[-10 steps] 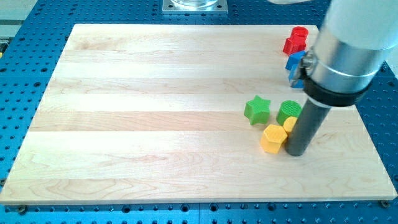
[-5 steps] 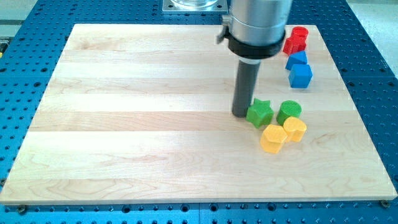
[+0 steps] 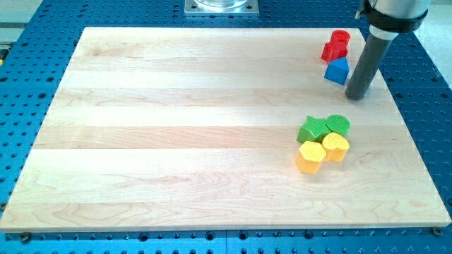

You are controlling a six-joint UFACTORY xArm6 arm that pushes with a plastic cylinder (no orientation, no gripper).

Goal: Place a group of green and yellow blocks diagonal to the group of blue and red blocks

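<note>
My tip (image 3: 357,96) rests on the board at the view's right, just below and right of a blue triangular block (image 3: 337,70). A blue cube seen earlier is hidden behind the rod. Two red blocks (image 3: 336,44) sit at the view's top right, touching each other. A green star (image 3: 313,130) and a green cylinder (image 3: 338,125) sit lower, packed against a yellow hexagonal block (image 3: 309,156) and a second yellow block (image 3: 335,147). The tip is well above this cluster, apart from it.
The wooden board (image 3: 176,127) lies on a blue perforated table (image 3: 21,85). A metal mount (image 3: 222,6) sits at the view's top edge.
The rod moved from the left of the green star to the right beside the blue blocks. The green star has shifted right and now touches the green cylinder and the yellow blocks.
</note>
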